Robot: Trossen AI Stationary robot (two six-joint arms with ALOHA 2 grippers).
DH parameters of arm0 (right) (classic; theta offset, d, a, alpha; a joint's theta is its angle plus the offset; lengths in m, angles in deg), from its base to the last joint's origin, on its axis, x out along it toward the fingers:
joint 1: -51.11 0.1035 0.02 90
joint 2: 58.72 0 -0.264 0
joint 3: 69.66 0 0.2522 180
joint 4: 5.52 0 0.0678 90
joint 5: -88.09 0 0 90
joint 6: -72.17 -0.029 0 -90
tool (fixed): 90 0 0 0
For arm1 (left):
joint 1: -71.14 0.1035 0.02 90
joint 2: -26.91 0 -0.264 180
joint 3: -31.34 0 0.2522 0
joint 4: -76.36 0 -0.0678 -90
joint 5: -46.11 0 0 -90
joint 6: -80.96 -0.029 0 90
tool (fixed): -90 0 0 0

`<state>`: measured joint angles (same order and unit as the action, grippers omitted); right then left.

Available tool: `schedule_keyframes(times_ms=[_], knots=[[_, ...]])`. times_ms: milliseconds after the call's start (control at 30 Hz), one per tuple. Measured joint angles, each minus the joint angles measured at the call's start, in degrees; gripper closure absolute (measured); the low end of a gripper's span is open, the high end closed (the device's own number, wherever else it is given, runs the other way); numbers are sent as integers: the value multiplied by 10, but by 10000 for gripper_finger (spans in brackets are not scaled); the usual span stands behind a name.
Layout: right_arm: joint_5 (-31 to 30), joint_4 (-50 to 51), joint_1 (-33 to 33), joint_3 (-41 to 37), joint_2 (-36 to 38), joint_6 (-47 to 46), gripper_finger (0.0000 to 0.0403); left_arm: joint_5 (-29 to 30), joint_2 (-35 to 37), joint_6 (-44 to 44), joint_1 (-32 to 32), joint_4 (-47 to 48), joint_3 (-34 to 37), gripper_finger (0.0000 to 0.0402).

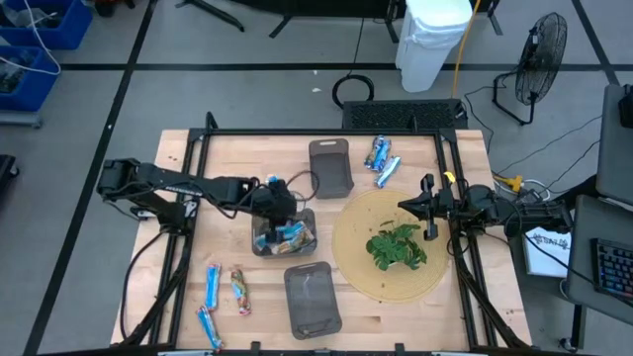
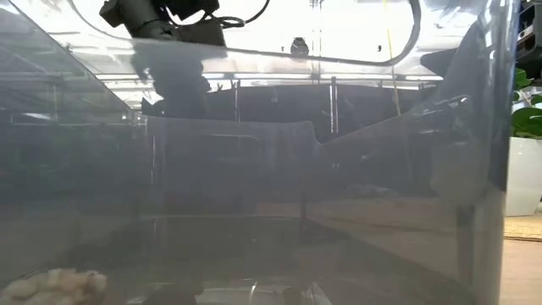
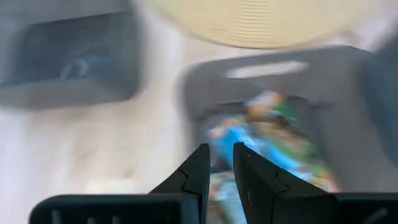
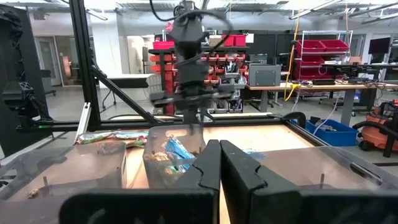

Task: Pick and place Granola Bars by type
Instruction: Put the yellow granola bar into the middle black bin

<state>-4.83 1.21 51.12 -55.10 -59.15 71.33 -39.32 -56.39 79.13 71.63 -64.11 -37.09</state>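
Looking straight down, we saw the left end effector (image 1: pixel 275 210) poised over the middle gray tray (image 1: pixel 259 240), which held a heap of blue-and-white granola bars (image 1: pixel 290 234). Three more bars (image 1: pixel 381 158) lay at the far side of the desk (image 1: pixel 237 158), just beside a second gray tray (image 1: pixel 330 168). Three others (image 1: pixel 224 297) lay near the desk's front left corner, one of them brownish-orange. A third gray tray (image 1: pixel 312 300) sat at the front, and a green plant (image 1: pixel 397 245) rested on a round woven mat (image 1: pixel 371 282). The right end effector (image 1: pixel 427 210) hung at the mat's right edge, well apart from every bar.

From desk height, a cloudy tray wall (image 2: pixel 254 212) filled nearly the whole picture, and the left arm (image 2: pixel 165 34) came down from above behind it.

Through the left wrist camera, we saw its fingers (image 3: pixel 198 174) parted by a narrow gap just above the heaped bars (image 3: pixel 267 140) in the tray (image 3: pixel 205 84), holding nothing that we could make out.

Through the right wrist camera, its own fingers (image 4: pixel 241 171) were pressed together and empty, while across the desk the left arm (image 4: pixel 189 56) stood over the tray of bars (image 4: pixel 174 152).
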Motion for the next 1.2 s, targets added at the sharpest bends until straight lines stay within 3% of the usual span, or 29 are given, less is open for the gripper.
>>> schedule_keyframes(times_ms=[133, 233, 367, 467, 700, 1000, 1200], knots=[[0, 0, 0, 0, 0, 0, 403, 105, 2, 61, 38, 59, -24, 326], [0, 0, 0, 0, 0, 0, 403, 165, 2, 153, 84, 114, -29, 326], [0, 0, 0, 0, 0, 0, 403, 121, 1, 305, 157, 182, -17, 326], [0, 0, 0, 0, 0, 0, 403, 84, 0, 358, 191, 190, 2, 325], [0, 0, 0, 0, 0, 0, 403, -16, 0, 366, 222, 118, 28, 309], [0, 0, 0, 0, 0, 0, 403, -23, 0, 469, 244, 106, 44, 207], [0, 0, 0, 0, 0, 0, 403, -76, -24, 500, 262, 108, 46, 205]])
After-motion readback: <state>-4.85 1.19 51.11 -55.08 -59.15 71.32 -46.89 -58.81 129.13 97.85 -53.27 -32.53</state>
